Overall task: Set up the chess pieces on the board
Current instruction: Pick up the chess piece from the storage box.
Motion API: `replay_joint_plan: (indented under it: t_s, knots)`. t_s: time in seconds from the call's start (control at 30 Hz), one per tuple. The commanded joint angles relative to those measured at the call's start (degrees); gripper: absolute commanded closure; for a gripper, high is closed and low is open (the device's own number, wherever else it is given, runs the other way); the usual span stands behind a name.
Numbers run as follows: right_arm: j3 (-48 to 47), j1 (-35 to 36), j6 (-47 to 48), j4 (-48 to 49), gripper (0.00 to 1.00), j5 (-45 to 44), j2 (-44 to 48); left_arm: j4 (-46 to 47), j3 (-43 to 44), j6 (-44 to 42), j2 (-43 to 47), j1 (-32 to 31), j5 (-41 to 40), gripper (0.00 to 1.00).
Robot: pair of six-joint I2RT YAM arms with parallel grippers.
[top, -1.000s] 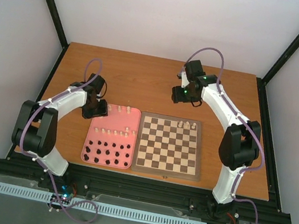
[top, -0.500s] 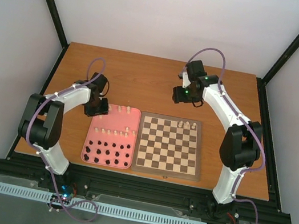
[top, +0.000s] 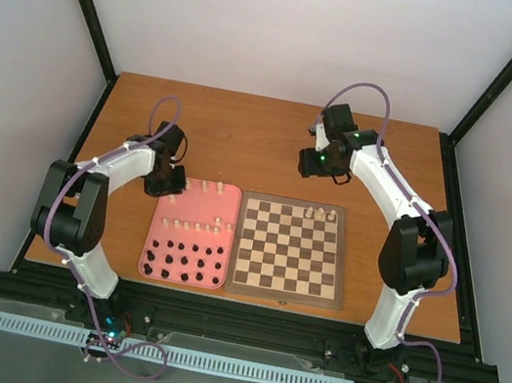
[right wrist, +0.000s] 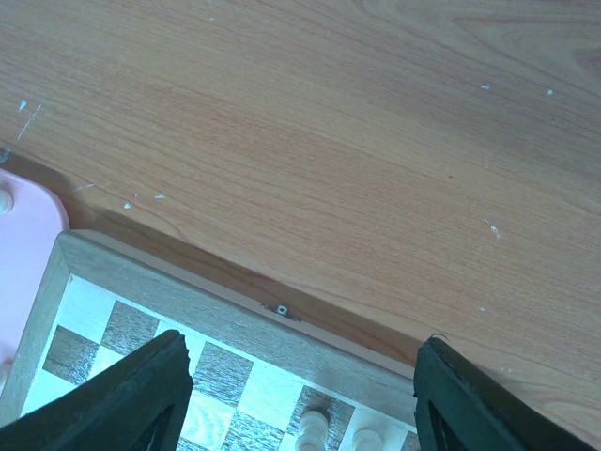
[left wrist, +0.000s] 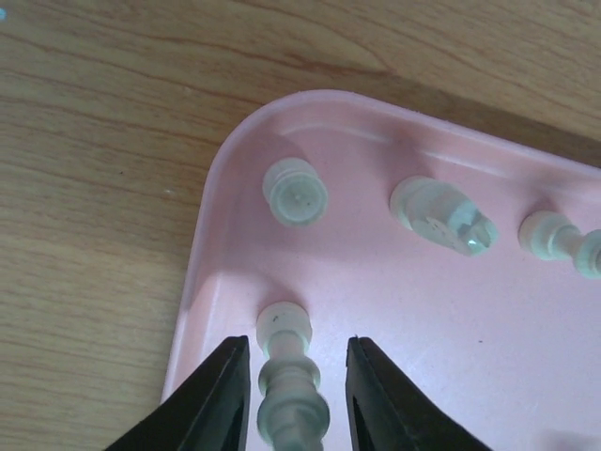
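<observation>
My left gripper (top: 168, 186) hangs over the far left corner of the pink tray (top: 196, 206). In the left wrist view its jaws (left wrist: 293, 395) straddle an upright cream chess piece (left wrist: 286, 376), with a small gap on each side. Three more cream pieces (left wrist: 296, 193) stand beyond it. A row of cream pieces (top: 192, 228) stands mid-tray. Three cream pieces (top: 320, 213) stand on the board's (top: 280, 290) far row. My right gripper (top: 312, 167) is wide open and empty above the table just beyond the board's far edge (right wrist: 188, 296).
Several black pieces (top: 186, 264) fill the near part of the tray. Two cream pieces (right wrist: 313, 427) show at the bottom of the right wrist view. The tray and the board lie side by side, touching. Bare wooden table (top: 245, 140) lies beyond both.
My left gripper has settled slightly lower at the tray's far left corner. My right gripper has drifted a little to the right and away from the board.
</observation>
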State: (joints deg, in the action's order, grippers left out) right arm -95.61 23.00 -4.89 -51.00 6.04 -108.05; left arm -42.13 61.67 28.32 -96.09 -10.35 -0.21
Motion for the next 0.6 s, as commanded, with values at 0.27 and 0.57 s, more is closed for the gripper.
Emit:
replay_joint_plan:
  t_s: [0.27,0.57]
  knots:
    - [1.66,-0.59,0.67,0.38,0.35,-0.51,2.99,-1.29,0.09,-0.36,2.82,-0.29,-0.05,0.66]
    - [3.99,-0.60,0.67,0.55,0.35,-0.94,5.05,-0.71,-1.26,-0.41,2.93,-0.29,0.10,0.60]
